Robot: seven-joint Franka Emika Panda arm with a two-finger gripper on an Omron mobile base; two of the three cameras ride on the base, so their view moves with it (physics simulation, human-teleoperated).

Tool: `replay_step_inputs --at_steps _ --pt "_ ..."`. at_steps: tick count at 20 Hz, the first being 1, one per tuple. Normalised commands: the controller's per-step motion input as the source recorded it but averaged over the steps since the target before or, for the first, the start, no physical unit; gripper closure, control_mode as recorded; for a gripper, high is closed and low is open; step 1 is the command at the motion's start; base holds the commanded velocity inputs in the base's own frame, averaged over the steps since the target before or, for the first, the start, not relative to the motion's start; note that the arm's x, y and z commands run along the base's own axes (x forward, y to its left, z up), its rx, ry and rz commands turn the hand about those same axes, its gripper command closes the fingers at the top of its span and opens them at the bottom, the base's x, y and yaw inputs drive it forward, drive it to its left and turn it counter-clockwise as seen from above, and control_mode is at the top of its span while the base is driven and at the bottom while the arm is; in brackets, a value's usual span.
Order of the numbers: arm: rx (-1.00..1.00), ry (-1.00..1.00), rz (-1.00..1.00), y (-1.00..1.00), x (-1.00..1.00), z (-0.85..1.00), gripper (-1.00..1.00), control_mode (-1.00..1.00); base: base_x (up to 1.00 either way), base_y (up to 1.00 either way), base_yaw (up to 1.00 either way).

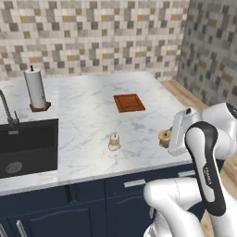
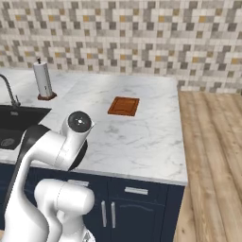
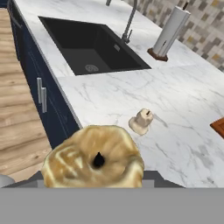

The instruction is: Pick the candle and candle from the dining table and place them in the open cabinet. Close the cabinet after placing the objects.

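Observation:
The squat golden-tan candle (image 1: 164, 137) is near the front right edge of the dining table (image 1: 92, 111). My gripper (image 1: 170, 139) reaches in from the right and is shut on it. In the hand view this candle (image 3: 94, 157) looms large at the bottom and hides the fingertips; dark finger parts flank its sides. The pale cream candle (image 1: 114, 141) stands upright on the marble to its left, apart from the gripper, and appears in the hand view as the cream candle (image 3: 141, 121) just beyond. The cabinet is out of view.
A paper-towel roll (image 1: 35, 88) stands at the back left beside a black sink (image 1: 28, 143) with a faucet (image 1: 6, 109). A brown board (image 1: 129, 102) lies mid-table. Wooden floor (image 2: 212, 156) runs along the table's right side, and navy base fronts (image 2: 137, 208) sit below.

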Motion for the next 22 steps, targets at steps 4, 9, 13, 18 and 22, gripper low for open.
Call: replay_step_inputs --at_steps 4,9,13,18,22 --pt "0.00 0.00 0.00 0.00 0.00 0.00 1.00 1.00 -0.33 0.00 -0.23" --pt "0.00 0.00 0.00 0.00 0.00 0.00 1.00 1.00 -0.27 0.00 -0.36" --pt "0.00 0.00 0.00 0.00 0.00 0.00 1.00 1.00 -0.24 0.00 -0.43" --pt "0.00 0.00 0.00 0.00 0.00 0.00 1.00 1.00 -0.10 0.00 -0.46" --pt "0.00 0.00 0.00 0.00 0.00 0.00 1.00 1.00 -0.10 0.00 -0.46"
